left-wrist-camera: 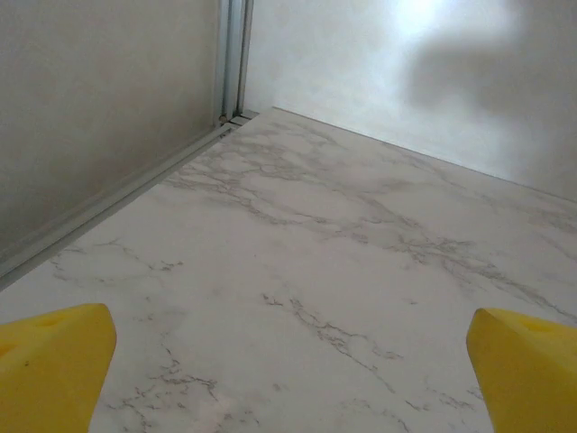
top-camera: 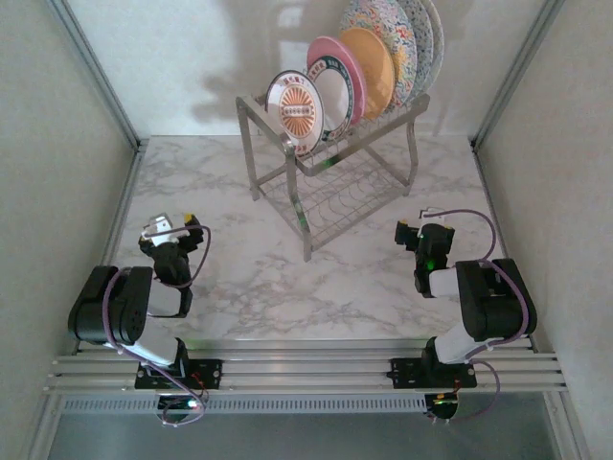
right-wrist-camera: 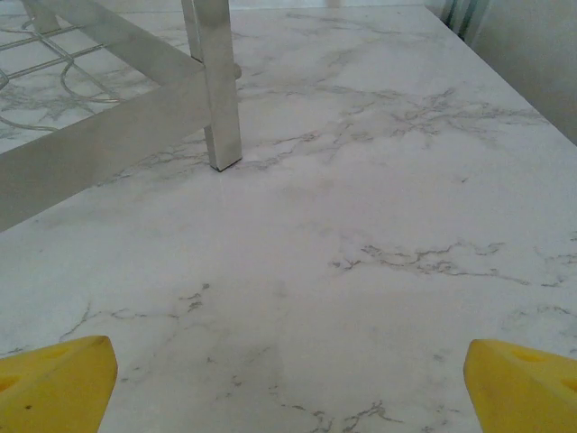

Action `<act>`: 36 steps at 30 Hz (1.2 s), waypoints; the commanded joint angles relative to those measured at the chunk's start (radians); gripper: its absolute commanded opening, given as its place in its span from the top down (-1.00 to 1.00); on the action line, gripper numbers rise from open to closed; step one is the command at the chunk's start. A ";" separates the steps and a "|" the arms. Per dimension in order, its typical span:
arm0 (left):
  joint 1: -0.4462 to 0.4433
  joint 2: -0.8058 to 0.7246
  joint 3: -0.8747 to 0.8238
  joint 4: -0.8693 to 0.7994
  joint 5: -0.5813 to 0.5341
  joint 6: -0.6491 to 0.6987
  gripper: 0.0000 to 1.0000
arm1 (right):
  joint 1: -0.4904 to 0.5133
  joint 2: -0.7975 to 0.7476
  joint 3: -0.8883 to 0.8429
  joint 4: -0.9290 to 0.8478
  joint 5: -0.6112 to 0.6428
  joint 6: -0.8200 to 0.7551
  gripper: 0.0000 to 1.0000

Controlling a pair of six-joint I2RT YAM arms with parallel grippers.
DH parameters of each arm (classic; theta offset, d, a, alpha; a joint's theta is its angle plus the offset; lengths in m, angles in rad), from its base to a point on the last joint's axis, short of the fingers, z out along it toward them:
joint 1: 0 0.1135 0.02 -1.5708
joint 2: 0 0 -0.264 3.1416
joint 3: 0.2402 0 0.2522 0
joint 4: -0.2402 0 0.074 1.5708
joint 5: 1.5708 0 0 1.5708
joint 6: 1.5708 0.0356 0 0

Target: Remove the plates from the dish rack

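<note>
The dish rack [top-camera: 337, 177], a silver two-tier wire frame, stands at the back centre of the marble table. Several plates stand on edge in its top tier: a small white one with an orange medallion [top-camera: 295, 110] in front, then a green-rimmed white one [top-camera: 329, 81], a pink one [top-camera: 347, 59], an orange one [top-camera: 374, 67] and large blue-speckled ones [top-camera: 407, 34]. My left gripper [top-camera: 172, 226] hovers low over the near left of the table, open and empty [left-wrist-camera: 288, 361]. My right gripper [top-camera: 414, 231] sits near right, open and empty [right-wrist-camera: 288, 379], with a rack leg [right-wrist-camera: 221, 99] ahead of it to the left.
The marble table [top-camera: 249, 278] is bounded by pale side walls with metal corner posts [top-camera: 96, 72]. A wall track [left-wrist-camera: 135, 185] runs along the table's left edge. The rack's lower tier [top-camera: 335, 206] holds nothing.
</note>
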State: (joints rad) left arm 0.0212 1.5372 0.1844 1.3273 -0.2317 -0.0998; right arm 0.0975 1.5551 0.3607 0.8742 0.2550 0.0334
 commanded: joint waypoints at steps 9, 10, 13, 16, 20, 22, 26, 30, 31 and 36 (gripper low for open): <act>-0.003 0.002 0.009 0.035 -0.014 0.009 -0.99 | -0.005 -0.009 0.016 0.007 -0.020 0.011 -0.99; -0.003 0.003 0.009 0.036 -0.014 0.009 -0.99 | -0.004 -0.009 0.016 0.008 -0.020 0.012 -0.99; -0.002 0.002 0.009 0.035 -0.014 0.009 -0.99 | -0.004 -0.009 0.016 0.008 -0.020 0.011 -0.99; -0.003 0.002 0.009 0.035 -0.014 0.009 -0.99 | -0.005 -0.009 0.017 0.008 -0.020 0.011 -0.99; -0.003 0.002 0.009 0.035 -0.013 0.009 -0.98 | -0.004 -0.009 0.016 0.008 -0.021 0.010 -0.99; -0.003 0.003 0.009 0.033 -0.013 0.009 -0.99 | -0.004 -0.009 0.012 0.014 -0.022 0.010 -0.99; -0.005 -0.011 -0.004 0.058 -0.018 0.011 -0.98 | 0.017 -0.124 -0.037 0.017 0.085 0.020 -0.99; -0.051 -0.153 -0.002 -0.058 -0.123 0.038 -0.99 | 0.025 -0.351 -0.027 -0.168 0.317 0.103 -0.99; -0.059 -0.204 0.010 -0.116 -0.144 0.041 -0.99 | 0.025 -0.400 -0.016 -0.193 0.358 0.099 -0.99; -0.084 -0.391 0.081 -0.210 -0.234 0.014 -0.99 | 0.001 -0.546 0.196 -0.419 0.517 0.028 -0.99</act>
State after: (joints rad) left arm -0.0463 1.2160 0.2008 1.1965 -0.3687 -0.0818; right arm 0.1146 1.0622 0.4225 0.6044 0.6094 0.0887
